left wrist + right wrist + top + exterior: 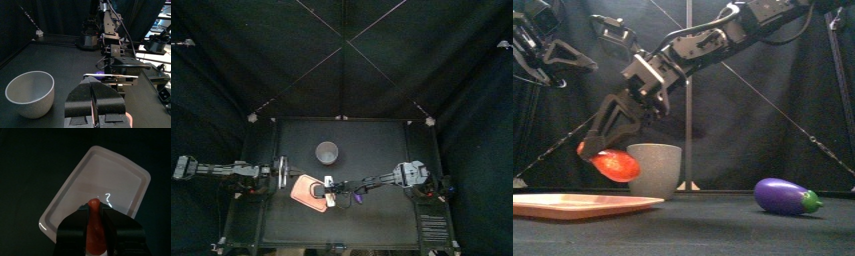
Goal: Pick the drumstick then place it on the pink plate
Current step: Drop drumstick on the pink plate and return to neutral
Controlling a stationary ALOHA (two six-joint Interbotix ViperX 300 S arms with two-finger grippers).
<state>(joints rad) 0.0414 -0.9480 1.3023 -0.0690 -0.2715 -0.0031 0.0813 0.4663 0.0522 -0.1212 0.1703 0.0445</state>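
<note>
The drumstick [615, 164], red-orange, hangs in the air above the flat pink plate [580, 206], with my right gripper [604, 150] shut on it. In the right wrist view the drumstick [95, 223] sits between the jaws, its tip over the plate [100, 178] below. From above, the right gripper [329, 188] is over the plate's [302, 190] right part. My left gripper [95, 102] rests shut and holding nothing at the table's left, near the plate's back-left corner.
A tall grey speckled cup [329, 152] stands behind the plate, also seen as the cup [30, 92] beside my left jaws. A purple eggplant toy [784, 196] lies on the table right of the plate, near the front.
</note>
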